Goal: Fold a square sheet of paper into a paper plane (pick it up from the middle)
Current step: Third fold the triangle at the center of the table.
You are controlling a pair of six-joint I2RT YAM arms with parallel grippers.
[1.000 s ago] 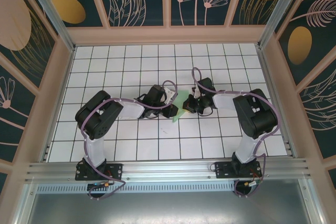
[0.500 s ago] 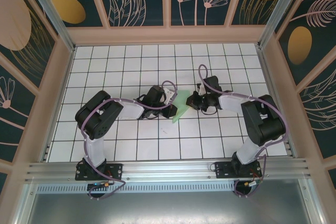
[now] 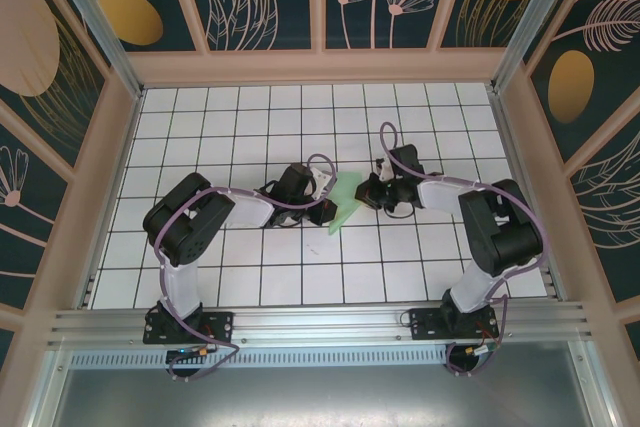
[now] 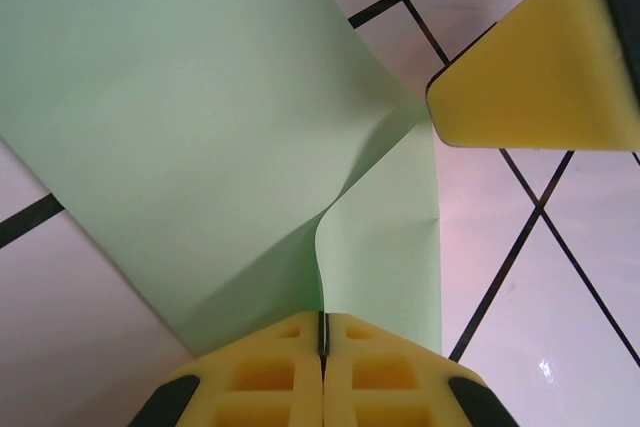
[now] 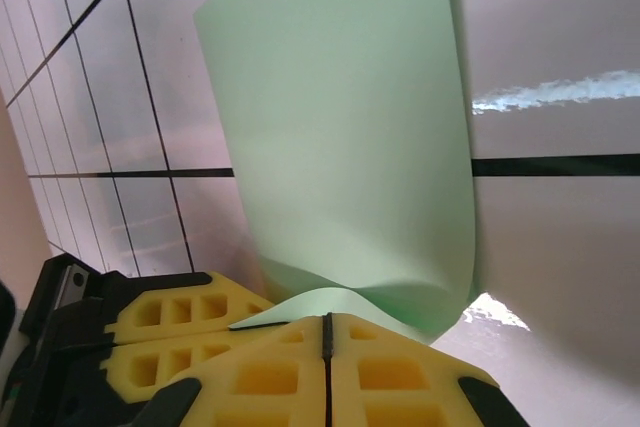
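The square sheet of paper [image 3: 345,199], pale mint green, hangs bent between both grippers just above the table's middle. My left gripper [image 3: 328,209] is shut on its lower left edge; in the left wrist view the paper [image 4: 200,117] runs into the seam of my shut gripper [image 4: 322,319]. From the right, my right gripper [image 3: 366,193] is shut on the opposite edge, where the creases meet at its yellow finger [image 4: 530,67]. In the right wrist view the sheet [image 5: 340,127] curls up from my shut gripper [image 5: 327,319], with the left gripper's fingers [image 5: 170,322] close beside it.
The white gridded table [image 3: 250,117] stretches around both arms. Wooden walls [image 3: 320,67] with dark patterned panels close it in at the back and sides. A metal rail [image 3: 320,322] runs along the near edge.
My right gripper has drawn back to the right, uncovering more of the sheet. The left jaws have closed fully on the paper's edge. In the last half second my left arm hardly moved.
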